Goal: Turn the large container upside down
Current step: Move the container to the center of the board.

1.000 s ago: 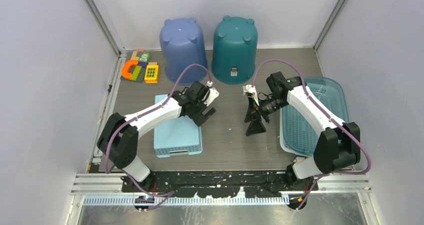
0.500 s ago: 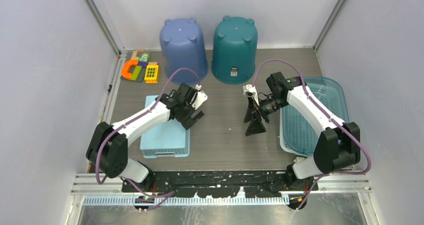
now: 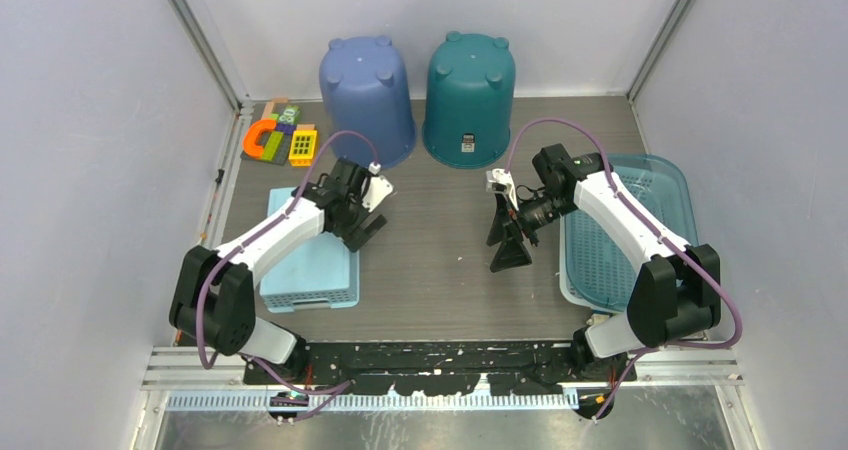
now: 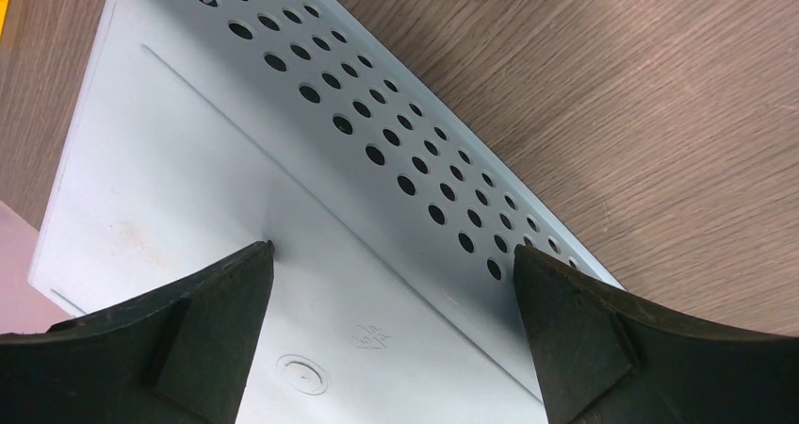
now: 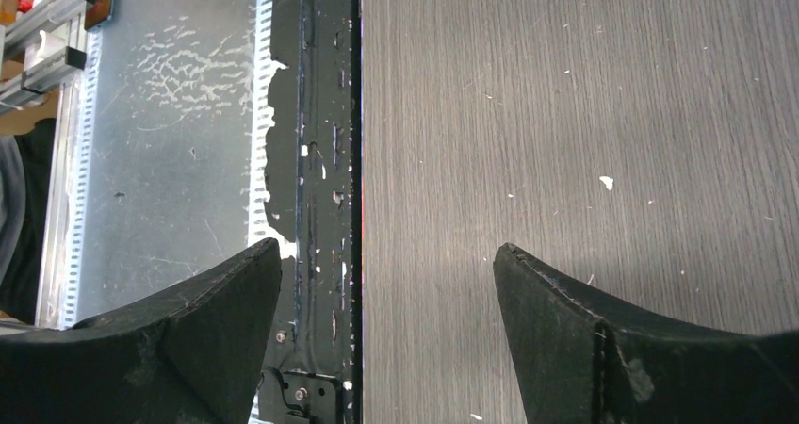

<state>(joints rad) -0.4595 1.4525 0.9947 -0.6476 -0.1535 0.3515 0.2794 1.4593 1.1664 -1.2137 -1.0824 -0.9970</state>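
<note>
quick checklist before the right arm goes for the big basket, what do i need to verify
1. large container already flipped: not ok, open side still faces up
2. right gripper open and empty: ok
3. right gripper at the container's rim: not ok, it hangs over bare table beside it
4. left gripper free: not ok, open but still pushing the upturned small container, gripping nothing
5. large container empty: cannot tell, the right arm hides part of it
6. room to tip it over: probably ok, bare table lies between the two containers

Bright, even light; soft shadows.
</note>
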